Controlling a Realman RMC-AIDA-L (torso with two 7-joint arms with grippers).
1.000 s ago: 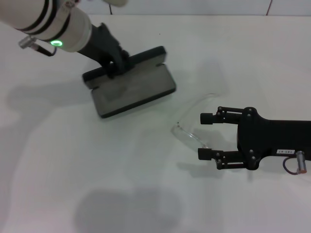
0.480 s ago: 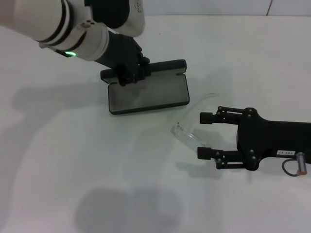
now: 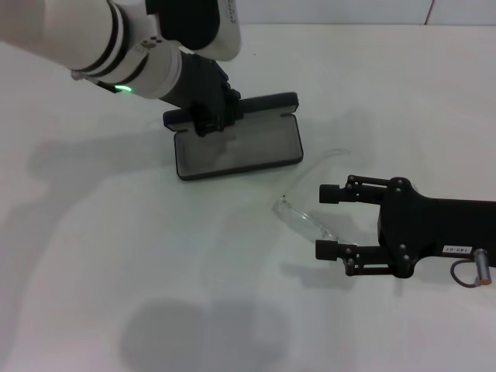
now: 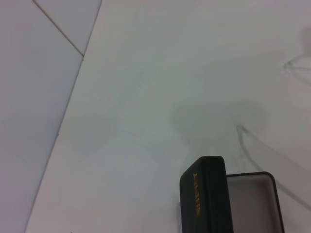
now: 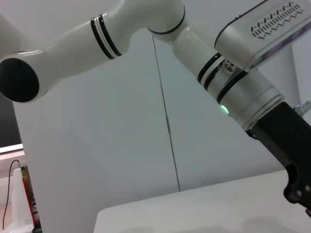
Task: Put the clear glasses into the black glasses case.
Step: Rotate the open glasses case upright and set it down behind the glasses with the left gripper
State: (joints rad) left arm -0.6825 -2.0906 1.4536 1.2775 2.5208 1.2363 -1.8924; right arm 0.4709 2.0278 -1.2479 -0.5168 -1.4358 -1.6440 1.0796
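Observation:
The black glasses case (image 3: 237, 146) is held open just above the white table, its grey lining up and its lid (image 3: 267, 103) standing along the far side. My left gripper (image 3: 211, 118) is shut on the lid near its middle. The left wrist view shows the lid with orange lettering (image 4: 203, 194) and a clear arm of the glasses (image 4: 272, 151) beside it. The clear glasses (image 3: 299, 215) lie on the table to the right of the case and nearer me. My right gripper (image 3: 327, 221) is open, its fingers on either side of the glasses' right end.
The white table (image 3: 116, 256) ends at a pale wall at the back. The left arm (image 5: 146, 29) reaches in from the upper left over the table's far left part and shows in the right wrist view.
The left gripper has carried the case to the right and turned it more square to me, then nearly stopped. The right gripper has shifted slightly toward me; the glasses have not moved.

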